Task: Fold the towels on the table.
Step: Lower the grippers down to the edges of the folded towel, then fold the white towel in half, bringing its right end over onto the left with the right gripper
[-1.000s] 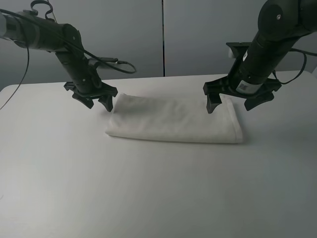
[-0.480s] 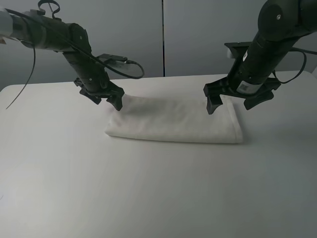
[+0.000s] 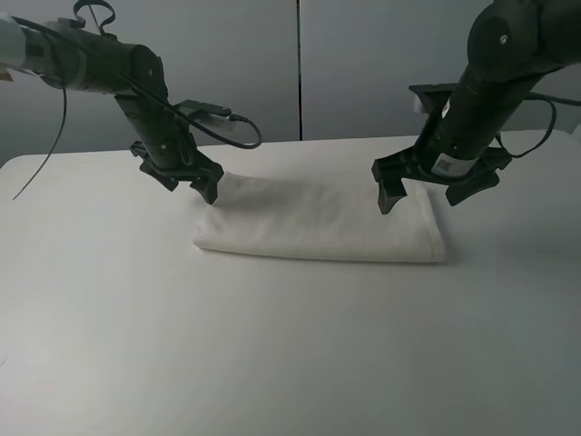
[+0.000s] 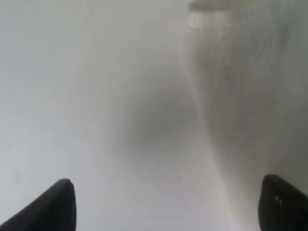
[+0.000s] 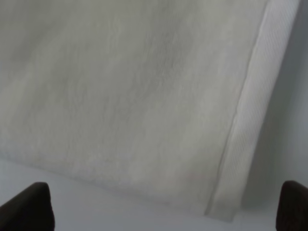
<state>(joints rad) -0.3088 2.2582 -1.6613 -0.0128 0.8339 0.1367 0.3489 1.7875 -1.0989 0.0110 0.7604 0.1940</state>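
- One white table fills most of the high view, from the left edge to the right and down to the bottom; grey wall panels run across the top of the frame behind it.
- One white towel lies on the table just above the middle of the frame. It is folded into a long strip running left to right, with a thick rounded edge at the front and a flat hemmed edge at the right end.
- At upper right, the dark right arm comes down to the right gripper, which hangs over the right end of the towel. We see its jaws spread wide, one finger above the cloth and the other past the towel's right edge. Nothing sits between them.
- At upper left, the slimmer left arm reaches in to the left gripper at the towel's far left corner. Its jaws are also apart and hold nothing. One fingertip is right at that corner, and we cannot tell whether it touches the cloth.
- A black cable loops off the left arm, above the table's far edge.
- From the right wrist camera we make out the towel's woven border band along one edge, with bare table beside it.
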